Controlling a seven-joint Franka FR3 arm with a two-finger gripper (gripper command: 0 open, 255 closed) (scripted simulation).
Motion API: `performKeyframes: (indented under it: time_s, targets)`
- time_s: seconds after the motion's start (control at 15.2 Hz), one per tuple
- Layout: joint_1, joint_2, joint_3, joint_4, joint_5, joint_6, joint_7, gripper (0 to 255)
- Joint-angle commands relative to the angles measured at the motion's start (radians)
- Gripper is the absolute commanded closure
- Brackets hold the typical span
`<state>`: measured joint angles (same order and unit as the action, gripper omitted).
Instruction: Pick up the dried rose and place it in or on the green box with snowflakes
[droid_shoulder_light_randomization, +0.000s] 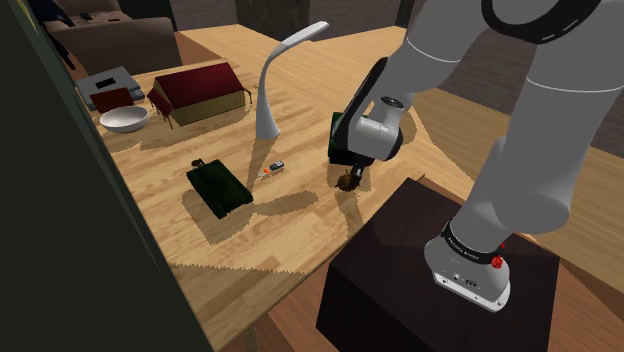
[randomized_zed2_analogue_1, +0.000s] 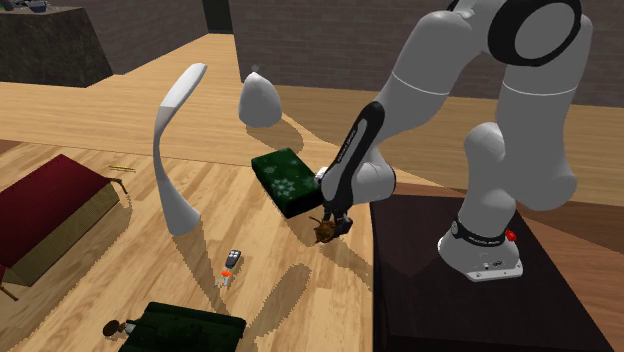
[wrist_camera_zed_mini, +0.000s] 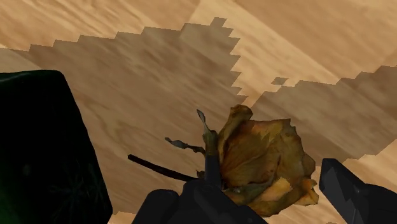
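The dried rose (wrist_camera_zed_mini: 261, 162), brown and crumpled, sits clasped between my fingers (wrist_camera_zed_mini: 359, 197) low at the wooden desk (wrist_camera_zed_mini: 127, 83), just beside the green box with snowflakes (randomized_zed2_analogue_1: 288, 178); the grasp looks made, so next I should lift and carry it over that box.

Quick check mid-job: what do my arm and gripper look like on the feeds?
White, rounded Franka arm with dark ring joints; a black band with small white lettering and a red button at its base. The gripper is all black.
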<state>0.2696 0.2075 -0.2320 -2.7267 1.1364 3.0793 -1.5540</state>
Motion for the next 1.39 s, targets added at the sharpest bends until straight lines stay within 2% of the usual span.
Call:
performKeyframes:
  time_s: [0.0, 0.2, 0.4, 0.53, 0.66, 0.79, 0.92, 1.32]
  targets:
    - [0.039, -0.033, -0.053, -0.025, -0.107, -0.008, 0.093, 255]
    - [0.136, -0.104, -0.188, -0.074, -0.35, -0.024, 0.295, 255]
    - [0.224, -0.184, -0.347, -0.119, -0.685, -0.042, 0.554, 255]
    - [0.221, -0.241, -0.405, -0.137, -0.941, -0.064, 0.743, 255]
    - [0.156, -0.29, -0.382, -0.143, -1.109, -0.099, 0.865, 255]
    - [0.096, -0.335, -0.345, -0.144, -1.203, -0.139, 0.933, 255]
    - [0.054, -0.377, -0.316, -0.143, -1.26, -0.18, 0.975, 255]
    - [-0.014, -0.494, -0.263, -0.132, -1.346, -0.305, 1.039, 255]
